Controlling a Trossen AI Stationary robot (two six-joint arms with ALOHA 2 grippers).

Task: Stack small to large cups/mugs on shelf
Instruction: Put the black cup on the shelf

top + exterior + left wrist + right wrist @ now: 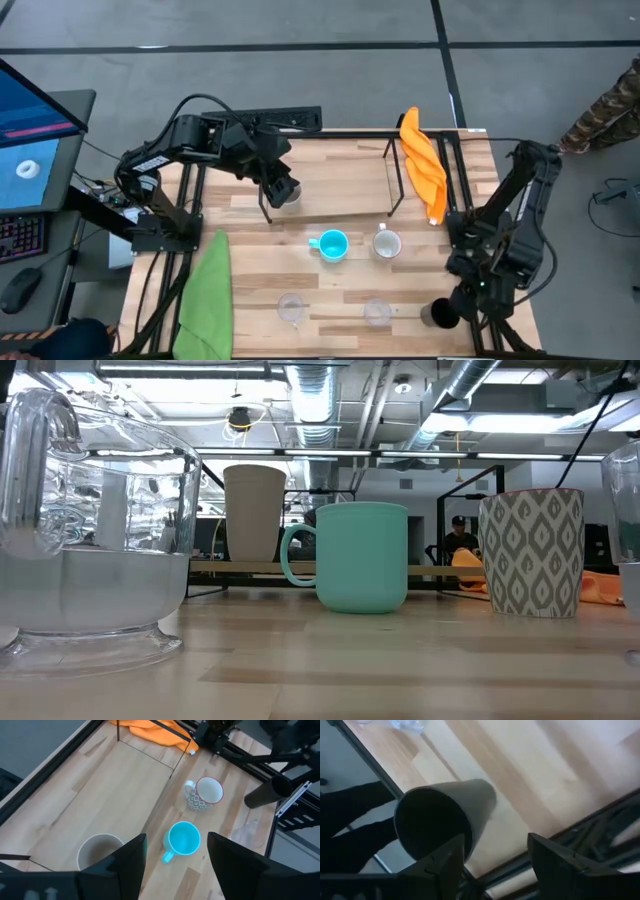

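Fingers of the left gripper (175, 865) stand apart and hold nothing; the beige cup (99, 851) sits upright on the shelf (115, 785) just beside and below one finger, apart from it. Farther ahead of this gripper the blue mug (183, 840) and the patterned white mug (205, 793) stand on the table (340, 285), near each other but not touching.

Over at the table's near right corner the right gripper (495, 860) is spread wide, and the black cup (442, 820) stands upright near one finger. Whether that finger touches it cannot be told, and the jaws are not closed on it.

Judging by this, the beige cup looks placed and the left arm's next job is to clear it. To do that well, lift straight up before turning away, so a finger does not clip the rim and tip the cup off the board. For the right arm, centre the black cup between the fingers before closing, since a grip off to one side could skid it off the edge. Two clear glasses (291, 308) (377, 312) wait on the table's near side.
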